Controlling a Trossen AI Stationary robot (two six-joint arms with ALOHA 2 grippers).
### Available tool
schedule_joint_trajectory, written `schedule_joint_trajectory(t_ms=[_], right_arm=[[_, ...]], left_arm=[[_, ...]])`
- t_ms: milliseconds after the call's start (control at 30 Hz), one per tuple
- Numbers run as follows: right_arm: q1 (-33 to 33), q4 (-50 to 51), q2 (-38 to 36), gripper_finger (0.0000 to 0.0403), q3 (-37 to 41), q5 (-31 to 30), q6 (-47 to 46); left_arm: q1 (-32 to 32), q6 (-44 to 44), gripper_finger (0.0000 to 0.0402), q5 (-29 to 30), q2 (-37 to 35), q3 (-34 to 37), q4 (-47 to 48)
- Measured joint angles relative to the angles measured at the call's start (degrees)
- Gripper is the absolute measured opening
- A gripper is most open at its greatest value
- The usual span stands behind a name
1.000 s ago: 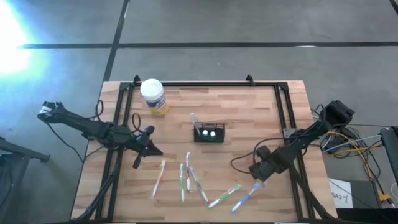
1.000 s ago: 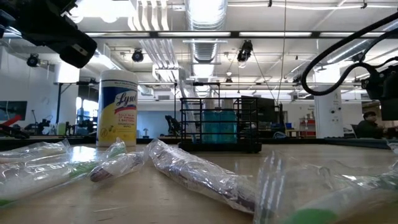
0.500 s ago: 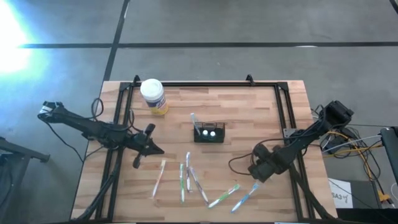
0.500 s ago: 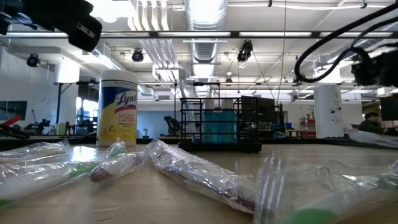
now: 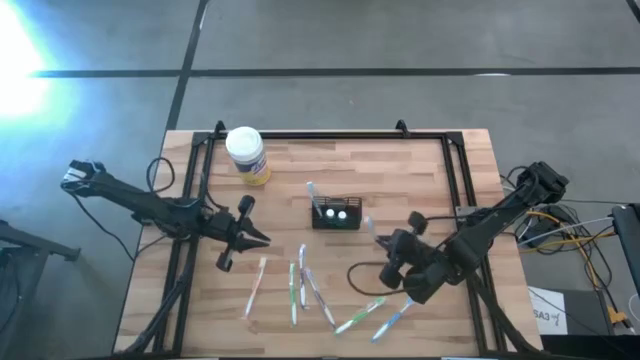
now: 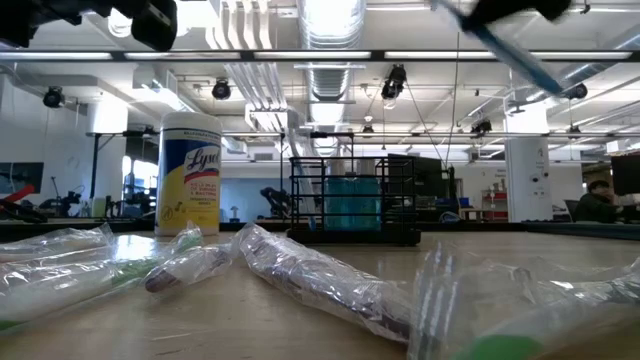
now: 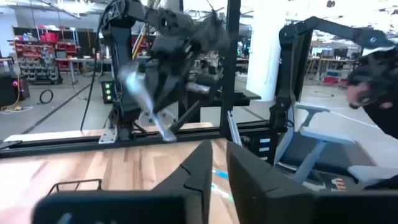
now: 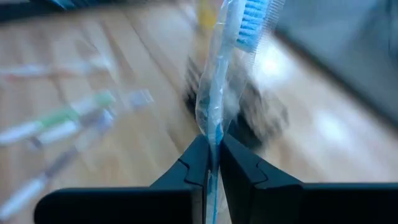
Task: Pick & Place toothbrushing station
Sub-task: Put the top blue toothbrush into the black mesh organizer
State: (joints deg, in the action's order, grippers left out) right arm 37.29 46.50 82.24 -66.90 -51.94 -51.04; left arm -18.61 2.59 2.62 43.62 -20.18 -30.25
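Right arm [image 5: 385,243] nearer black mesh station [image 5: 335,215]

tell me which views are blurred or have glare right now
Right wrist view: sharp on the wrapped blue toothbrush pinched in the right gripper, table behind it smeared. Left wrist view: the far arm smeared. Low view: the nearest wrapped toothbrushes out of focus, black holder crisp. High view: white glare on the floor at upper left.

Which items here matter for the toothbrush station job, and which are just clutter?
Job: black mesh holder; wrapped blue toothbrush, clamped in right gripper; loose wrapped toothbrushes on the table.
Lying about: white-lidded wipes jar; black frame rails.
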Motion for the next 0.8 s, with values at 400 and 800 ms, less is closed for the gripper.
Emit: schedule_joint_trajectory(t_ms=[400,800], right_arm=[[-5.1,-44.2,0.0,0.0022,0.4,-0.8,53.3],[-9.6,-71.3,0.9,0.0022,11.3,1.4,67.2]], left_arm=[[0.1,-10.5,0.0219,7.9,13.3,-12.0,-1.9],[0.9,-12.2,0.0273,12.4,23.2,-23.2,-1.8]])
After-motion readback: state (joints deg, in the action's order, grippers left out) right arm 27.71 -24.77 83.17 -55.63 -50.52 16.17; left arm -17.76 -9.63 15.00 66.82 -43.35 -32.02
